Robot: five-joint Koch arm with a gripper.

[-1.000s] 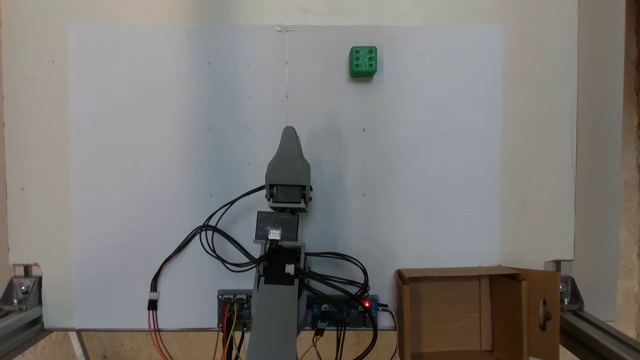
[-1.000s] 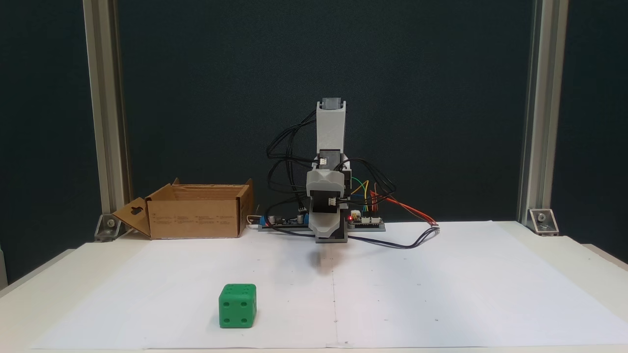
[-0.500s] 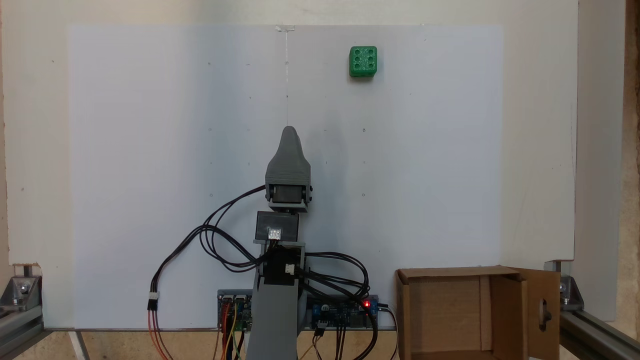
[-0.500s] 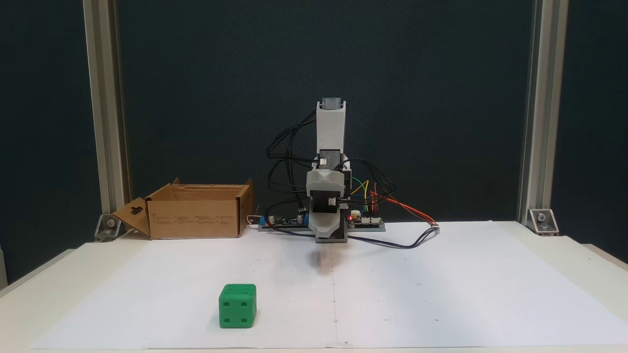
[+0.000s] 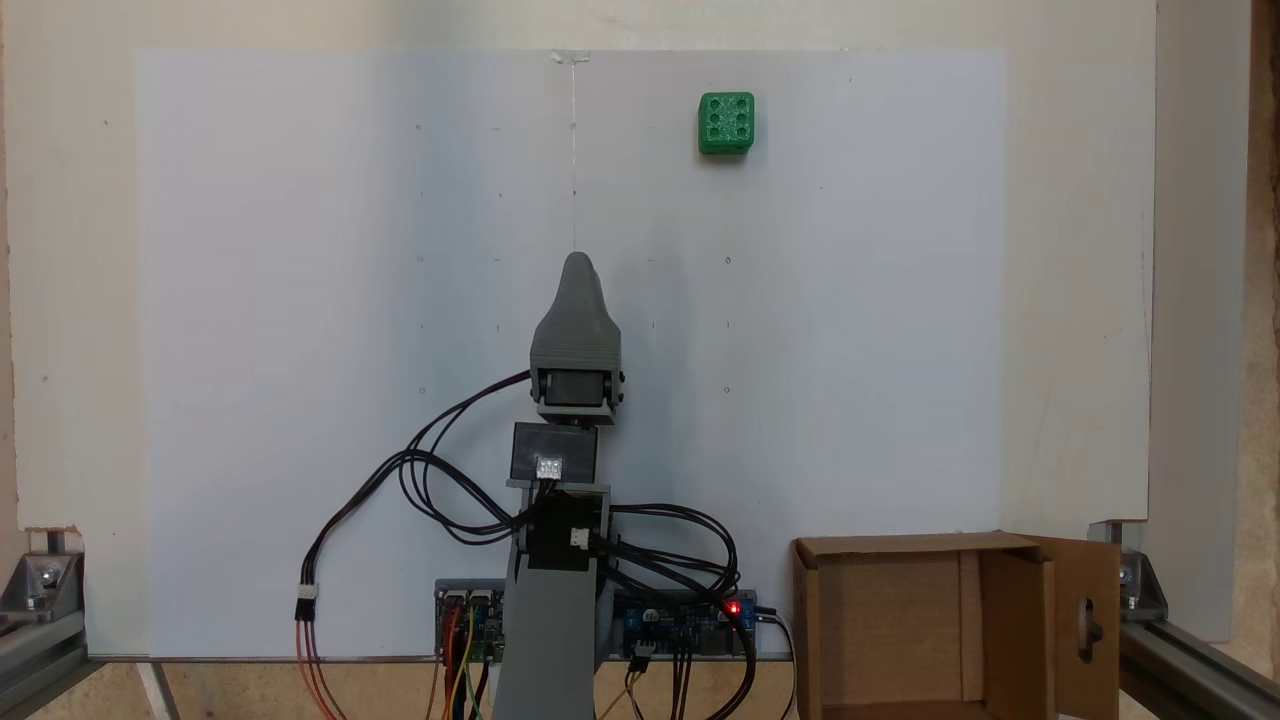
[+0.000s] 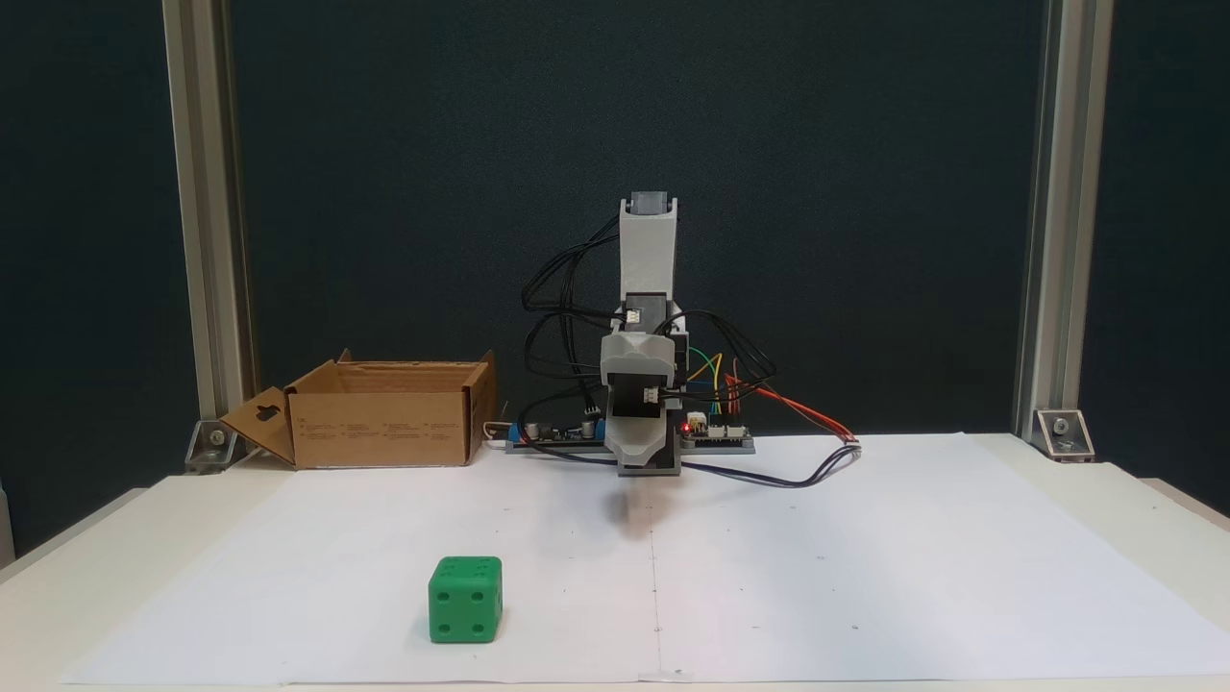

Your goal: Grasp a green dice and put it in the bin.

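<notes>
In a fixed view from above, the green dice [image 5: 726,123] sits on white paper [image 5: 300,300], well beyond the gripper [image 5: 578,262] and to its right. The gripper's tips overlap, so its state cannot be told. In a fixed view from the front, the green dice [image 6: 465,599] lies near the front edge, left of the gripper [image 6: 646,465]; the bin [image 6: 384,413] stands far back left.

A pale cream table [image 6: 1105,500] carries a large white paper sheet [image 5: 300,300] that covers most of its top, leaving bare margins along the edges. Behind the far edge hangs a dark, flat backdrop [image 6: 865,144]. Two aluminium posts [image 6: 1047,221] rise at the back corners, bolted down with metal brackets [image 6: 1062,432]. Light is even and soft.
</notes>
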